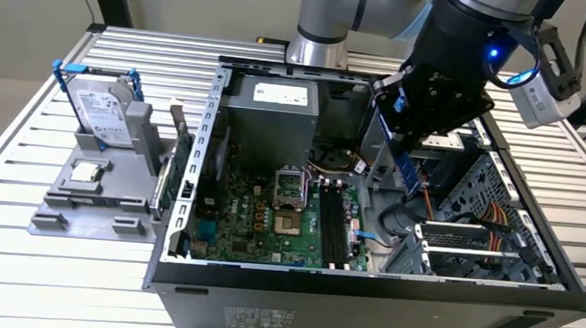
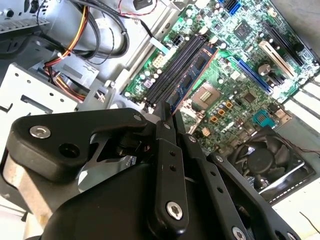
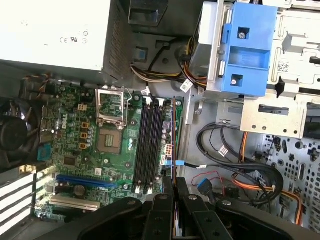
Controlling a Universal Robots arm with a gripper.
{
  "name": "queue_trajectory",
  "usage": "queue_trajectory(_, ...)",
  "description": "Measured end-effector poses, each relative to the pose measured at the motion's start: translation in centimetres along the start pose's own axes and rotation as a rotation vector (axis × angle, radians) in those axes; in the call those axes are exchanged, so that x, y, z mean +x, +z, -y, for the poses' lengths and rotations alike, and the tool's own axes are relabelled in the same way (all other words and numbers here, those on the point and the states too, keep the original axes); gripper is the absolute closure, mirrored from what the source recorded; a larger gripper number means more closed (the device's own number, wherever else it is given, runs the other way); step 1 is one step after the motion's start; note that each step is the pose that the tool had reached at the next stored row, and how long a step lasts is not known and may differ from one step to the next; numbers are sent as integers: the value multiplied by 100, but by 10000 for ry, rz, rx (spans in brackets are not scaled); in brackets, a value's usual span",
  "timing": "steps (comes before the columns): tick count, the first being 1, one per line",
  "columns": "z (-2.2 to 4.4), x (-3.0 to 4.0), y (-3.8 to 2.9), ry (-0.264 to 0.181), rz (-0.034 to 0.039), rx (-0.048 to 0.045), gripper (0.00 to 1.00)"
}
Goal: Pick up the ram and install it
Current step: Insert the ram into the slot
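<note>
The ram (image 1: 408, 170) is a thin blue stick with dark chips. It hangs below my gripper (image 1: 401, 143), which is shut on it. It is held in the air inside the open computer case (image 1: 367, 293), over the cables toward the exterior view's right of the black memory slots (image 1: 332, 229). In the second wrist view the ram (image 2: 194, 72) reaches out from the black fingers (image 2: 165, 150) beside the memory slots (image 2: 172, 70). In the first wrist view the ram (image 3: 173, 145) shows edge-on, close alongside the memory slots (image 3: 149, 145), clear of them.
The green motherboard (image 1: 258, 223) carries an open processor socket (image 1: 289, 187). A silver power supply (image 1: 271, 108) stands at the back. A hard drive (image 1: 101, 108) sits on a grey fixture (image 1: 94, 212) outside the case. Cables (image 3: 235, 175), a blue drive bracket (image 3: 245, 50) and a fan (image 2: 265, 160) crowd the case.
</note>
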State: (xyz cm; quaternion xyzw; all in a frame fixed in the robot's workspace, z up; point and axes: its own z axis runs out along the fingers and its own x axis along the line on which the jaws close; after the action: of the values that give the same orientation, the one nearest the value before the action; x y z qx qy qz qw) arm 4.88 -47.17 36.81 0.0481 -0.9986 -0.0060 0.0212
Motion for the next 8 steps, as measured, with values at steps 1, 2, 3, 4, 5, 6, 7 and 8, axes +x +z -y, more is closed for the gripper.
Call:
queue_trajectory(1, 0, 0, 5, 21, 0, 0, 100)
queue_trajectory(2, 0, 0, 9, 42, 1, -1, 100)
queue_trajectory(3, 0, 0, 11, 52, 1, -1, 100)
queue_trajectory(4, 0, 0, 11, 52, 1, 0, 100)
queue_trajectory(5, 0, 0, 11, 53, 0, 0, 100)
queue_trajectory(6, 0, 0, 11, 54, 0, 0, 100)
queue_trajectory(7, 0, 0, 12, 55, 1, -3, 100)
queue_trajectory(8, 0, -1, 12, 55, 1, -2, 100)
